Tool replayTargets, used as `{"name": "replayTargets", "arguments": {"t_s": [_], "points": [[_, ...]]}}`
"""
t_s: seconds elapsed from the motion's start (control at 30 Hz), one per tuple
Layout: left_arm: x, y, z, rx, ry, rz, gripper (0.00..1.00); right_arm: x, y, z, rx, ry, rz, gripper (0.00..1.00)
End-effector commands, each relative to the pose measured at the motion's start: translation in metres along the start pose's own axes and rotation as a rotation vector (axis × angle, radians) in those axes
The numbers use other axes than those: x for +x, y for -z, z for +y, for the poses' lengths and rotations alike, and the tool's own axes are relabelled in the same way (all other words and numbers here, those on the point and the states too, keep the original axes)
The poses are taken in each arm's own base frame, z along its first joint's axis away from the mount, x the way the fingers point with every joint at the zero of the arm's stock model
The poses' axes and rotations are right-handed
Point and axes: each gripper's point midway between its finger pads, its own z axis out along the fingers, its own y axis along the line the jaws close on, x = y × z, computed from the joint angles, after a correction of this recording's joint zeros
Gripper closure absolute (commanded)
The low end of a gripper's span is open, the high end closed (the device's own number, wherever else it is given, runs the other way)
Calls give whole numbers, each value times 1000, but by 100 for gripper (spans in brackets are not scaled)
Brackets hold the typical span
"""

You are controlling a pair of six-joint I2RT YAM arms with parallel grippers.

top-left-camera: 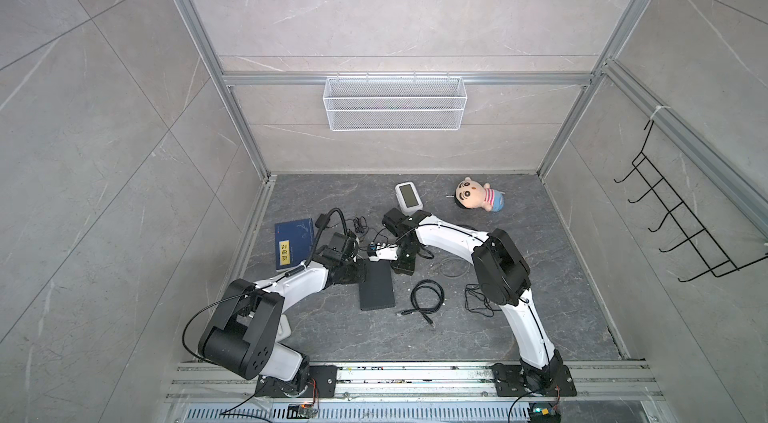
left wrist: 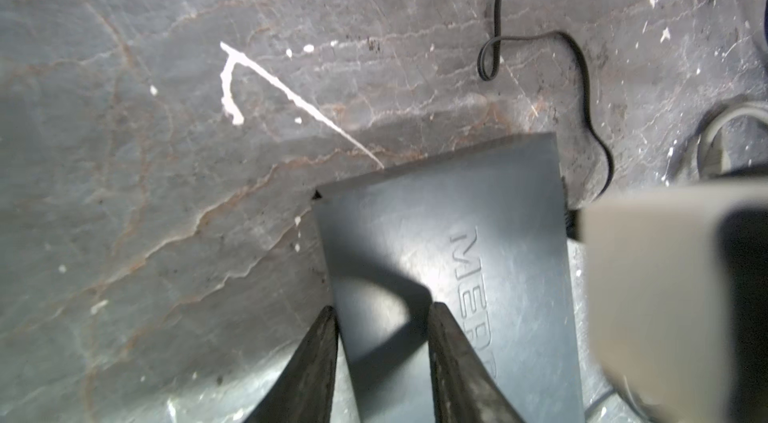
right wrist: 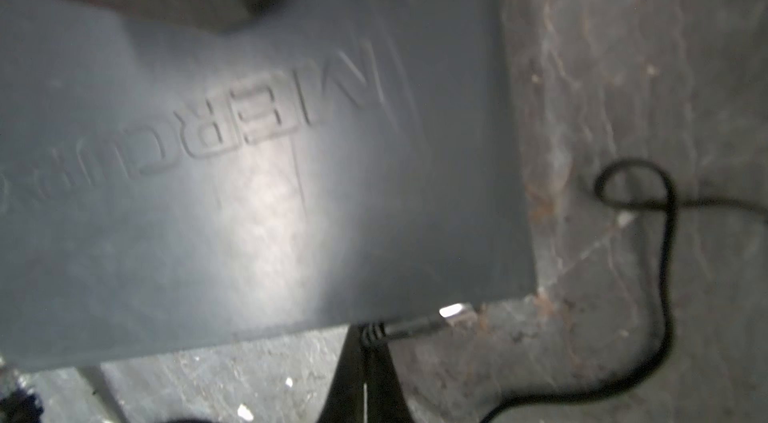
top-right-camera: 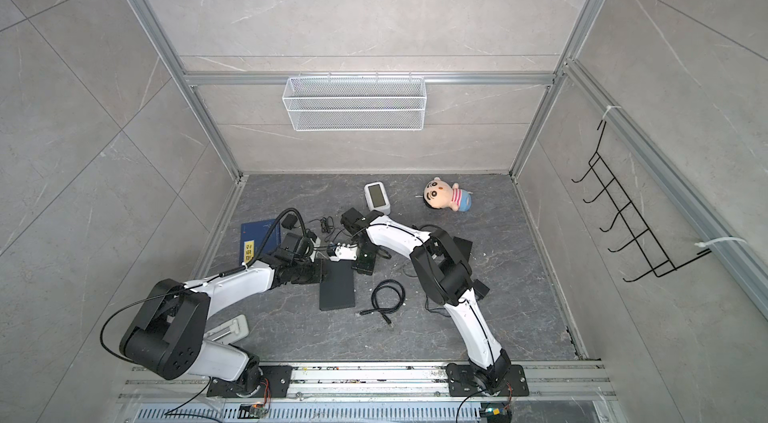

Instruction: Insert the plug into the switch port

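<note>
The plug (right wrist: pixel 411 327) is a small black barrel with a ribbed collar and a bright metal tip. It lies along the edge of the switch (top-left-camera: pixel 377 288), just by one corner, and I can't tell whether the tip touches the casing. The right gripper (right wrist: pixel 368 342) has its fingers pressed tight together on the ribbed collar.

The switch is a flat dark grey box with raised lettering on top. It lies on the dark stone tabletop (top-left-camera: pixel 573 267), between the two arms in both top views. The left gripper (left wrist: pixel 382 308) sits over the box with its jaws partway apart, one finger at the side edge and the other above the top face, with nothing pinched between them.

A thin black cord (right wrist: pixel 667 234) loops on the stone beside the switch. Further out, a coiled cable (top-left-camera: pixel 428 296) lies to the switch's right and a blue book (top-left-camera: pixel 293 244) to its left. A white screen device (top-left-camera: pixel 408 196) and a plush doll (top-left-camera: pixel 478 194) lie towards the back wall, where a wire basket (top-left-camera: pixel 395 103) hangs.
</note>
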Motion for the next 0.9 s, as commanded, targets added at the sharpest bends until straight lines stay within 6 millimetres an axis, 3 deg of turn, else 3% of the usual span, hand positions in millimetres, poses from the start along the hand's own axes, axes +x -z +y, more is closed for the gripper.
{"name": "replayTargets", "arguments": {"t_s": [0.0, 0.07, 0.17, 0.33, 0.57, 0.87], "points": [[-10, 23, -12, 22, -72, -40, 61, 19, 21, -15, 29, -54, -34, 100], [-17, 36, -26, 81, -115, -75, 61, 24, 33, -19, 39, -70, -76, 100], [-27, 54, -63, 266, -184, -136, 59, 20, 52, -15, 27, -48, -191, 100], [-29, 62, -101, 447, -227, -181, 56, 4, 73, -2, -40, -23, -387, 100], [-35, 41, -119, 546, -182, -179, 55, -4, 75, 7, -97, -15, -474, 100], [-48, 27, -126, 589, -145, -193, 55, -1, 73, 10, -103, -24, -466, 100]]}}
